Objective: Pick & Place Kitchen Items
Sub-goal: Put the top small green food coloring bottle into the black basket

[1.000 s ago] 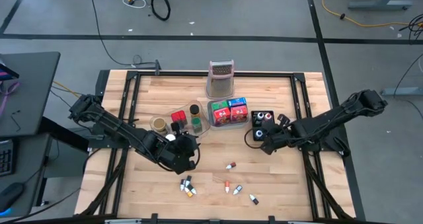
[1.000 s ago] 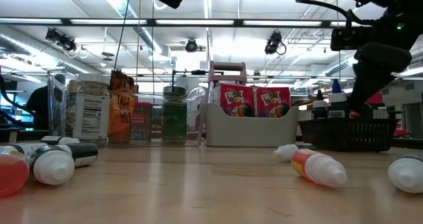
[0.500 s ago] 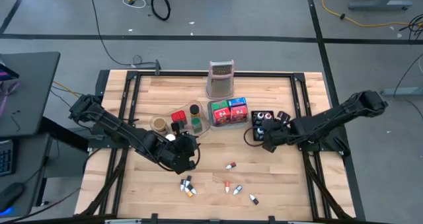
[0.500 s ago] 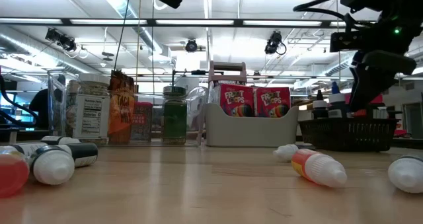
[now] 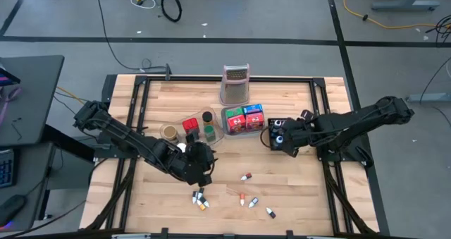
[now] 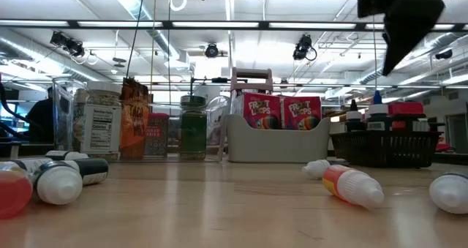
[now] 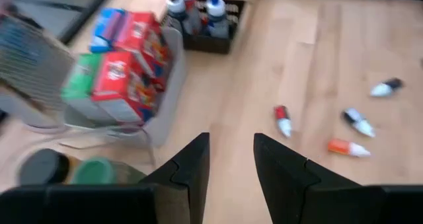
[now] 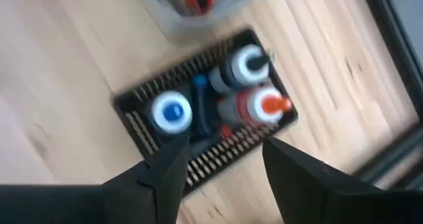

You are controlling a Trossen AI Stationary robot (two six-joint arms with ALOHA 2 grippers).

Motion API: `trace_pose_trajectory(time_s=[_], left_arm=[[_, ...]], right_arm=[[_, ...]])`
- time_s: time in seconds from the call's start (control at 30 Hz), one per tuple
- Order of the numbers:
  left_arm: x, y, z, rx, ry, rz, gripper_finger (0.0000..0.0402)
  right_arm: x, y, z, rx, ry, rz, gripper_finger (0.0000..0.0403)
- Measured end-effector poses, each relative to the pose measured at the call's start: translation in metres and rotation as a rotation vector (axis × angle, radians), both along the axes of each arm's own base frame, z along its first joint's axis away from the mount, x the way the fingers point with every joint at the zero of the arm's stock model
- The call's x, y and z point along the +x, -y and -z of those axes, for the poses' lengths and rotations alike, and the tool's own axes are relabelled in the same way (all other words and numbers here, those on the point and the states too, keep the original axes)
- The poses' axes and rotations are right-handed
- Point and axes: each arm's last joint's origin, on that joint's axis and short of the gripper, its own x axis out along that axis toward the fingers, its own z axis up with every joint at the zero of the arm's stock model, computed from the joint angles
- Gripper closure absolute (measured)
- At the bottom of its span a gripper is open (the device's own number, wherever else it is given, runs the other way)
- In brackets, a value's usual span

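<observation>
Low view: the words "Froot Loops" are read on two red packets (image 6: 281,112) standing upright in a grey tray (image 6: 276,143). To the left of that tray, a white-labelled jar (image 6: 102,123), an orange packet (image 6: 133,121) and a green jar (image 6: 193,126) are seen in a clear tray; their smaller print cannot be read. To the right, dark-capped and blue-tipped bottles (image 6: 377,115) stand in a black basket (image 6: 383,148).

In the high view, the tall metal grater (image 5: 236,84) is placed near the far edge of the table (image 5: 310,190), behind the grey tray. Small capsule-like pieces (image 5: 201,199) lie loose on the near half of the table, well apart from the trays, with a second group (image 5: 254,202) to their right. Bare wood is left open along the near edge and at the near right corner.

The left gripper (image 5: 201,158) is held above the table just in front of the clear tray; in the left wrist view its fingers (image 7: 192,168) are parted, with nothing between them. The right gripper (image 5: 279,136) is positioned over the black basket, raised above the bottles; in the right wrist view its fingers (image 8: 164,168) are spread wide and empty, with the bottles standing inside the basket (image 8: 204,128) below.
</observation>
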Motion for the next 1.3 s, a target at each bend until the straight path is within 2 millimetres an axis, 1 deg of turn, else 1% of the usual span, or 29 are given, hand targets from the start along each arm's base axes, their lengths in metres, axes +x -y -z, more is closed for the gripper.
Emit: trace_pose_trajectory(time_s=[0.07, 0.17, 0.23, 0.33, 0.4, 0.5, 0.6, 0.67, 0.73, 0.8, 0.87, 0.93, 1.07, 1.17, 1.3], left_arm=[[0.001, 0.001, 0.002, -0.047, -0.013, 0.014, 0.0276], [0.002, 0.009, 0.012, -0.093, -0.061, 0.034, 0.0276], [0.005, 0.013, 0.018, -0.122, -0.062, 0.019, 0.0276], [0.005, 0.018, 0.03, -0.174, -0.117, -0.019, 0.0276], [0.0, 0.019, 0.036, -0.202, -0.194, -0.028, 0.0276], [-0.011, 0.018, 0.039, -0.252, -0.281, -0.09, 0.0276], [-0.021, 0.02, 0.043, -0.265, -0.36, -0.143, 0.0276], [-0.025, 0.023, 0.045, -0.262, -0.403, -0.124, 0.0276], [-0.024, 0.027, 0.05, -0.262, -0.429, -0.088, 0.0276], [-0.029, 0.031, 0.058, -0.266, -0.473, -0.06, 0.0276], [-0.03, 0.033, 0.07, -0.306, -0.507, -0.051, 0.0273], [-0.035, 0.031, 0.085, -0.31, -0.574, -0.058, 0.0266], [-0.041, 0.027, 0.108, -0.284, -0.629, -0.067, 0.024], [-0.043, 0.02, 0.115, -0.238, -0.621, -0.089, 0.0215], [-0.045, 0.013, 0.119, -0.183, -0.645, -0.107, 0.0183]], right_arm=[[0.006, -0.001, -0.007, -0.012, 0.057, -0.034, 0.0197], [0.019, -0.004, -0.012, -0.063, 0.164, -0.143, 0.0197], [0.029, -0.007, -0.016, -0.093, 0.247, -0.224, 0.0197], [0.044, -0.012, -0.022, -0.118, 0.386, -0.332, 0.0197], [0.052, -0.015, -0.028, -0.128, 0.465, -0.413, 0.0197], [0.061, -0.018, -0.035, -0.153, 0.551, -0.525, 0.0197], [0.066, -0.02, -0.043, -0.181, 0.63, -0.592, 0.0197], [0.067, -0.021, -0.046, -0.199, 0.65, -0.613, 0.0197], [0.068, -0.021, -0.047, -0.211, 0.655, -0.625, 0.0197], [0.067, -0.021, -0.046, -0.218, 0.648, -0.634, 0.0197], [0.067, -0.021, -0.046, -0.22, 0.642, -0.637, 0.0197], [0.067, -0.021, -0.046, -0.221, 0.644, -0.637, 0.0197], [0.068, -0.021, -0.047, -0.238, 0.643, -0.654, 0.0197], [0.068, -0.021, -0.047, -0.247, 0.639, -0.664, 0.0197], [0.068, -0.021, -0.047, -0.247, 0.639, -0.664, 0.0197]])
